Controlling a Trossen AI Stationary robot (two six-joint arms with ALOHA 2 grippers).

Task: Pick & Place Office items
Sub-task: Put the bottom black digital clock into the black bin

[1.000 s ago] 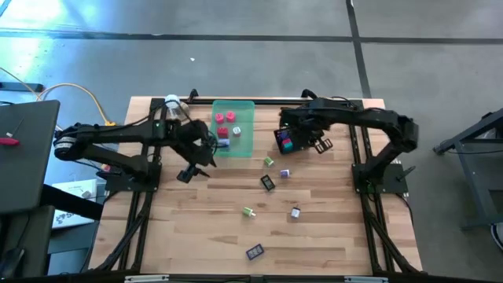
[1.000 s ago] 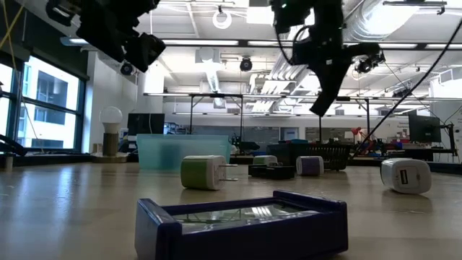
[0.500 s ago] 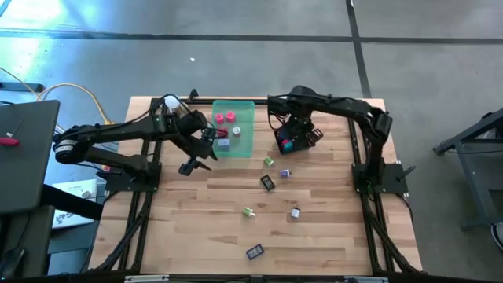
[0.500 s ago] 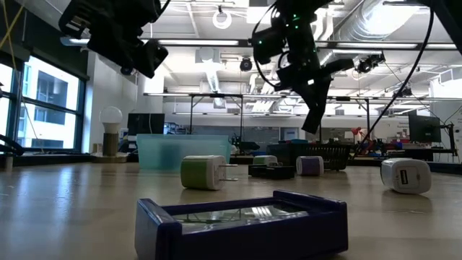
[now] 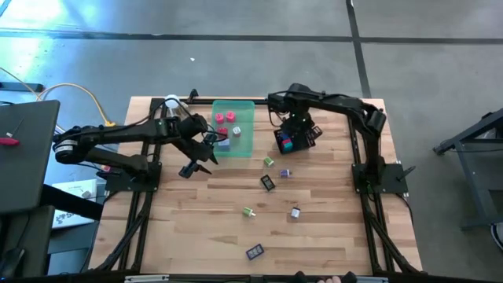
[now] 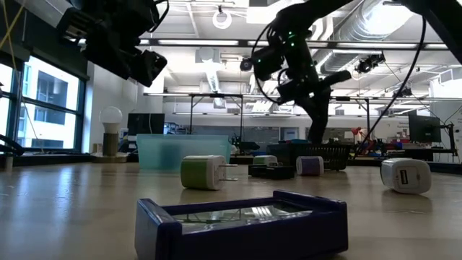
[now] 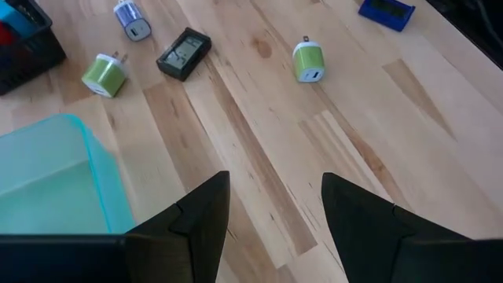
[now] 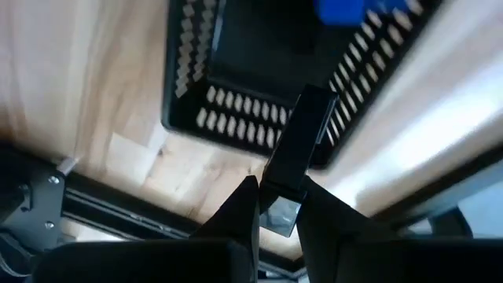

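From above, the right gripper [image 5: 295, 135] hangs over the black mesh basket [image 5: 286, 141] near the table's [image 5: 330, 236] far edge; the left gripper [image 5: 195, 161] hovers beside the green tray [image 5: 244, 110]. The right wrist view shows its fingers pinching a black piece [image 8: 295, 153] above the basket. The left wrist view shows empty, parted fingers [image 7: 200, 216] over bare wood, with a green charger [image 7: 308, 61] lying nearer the table's middle.
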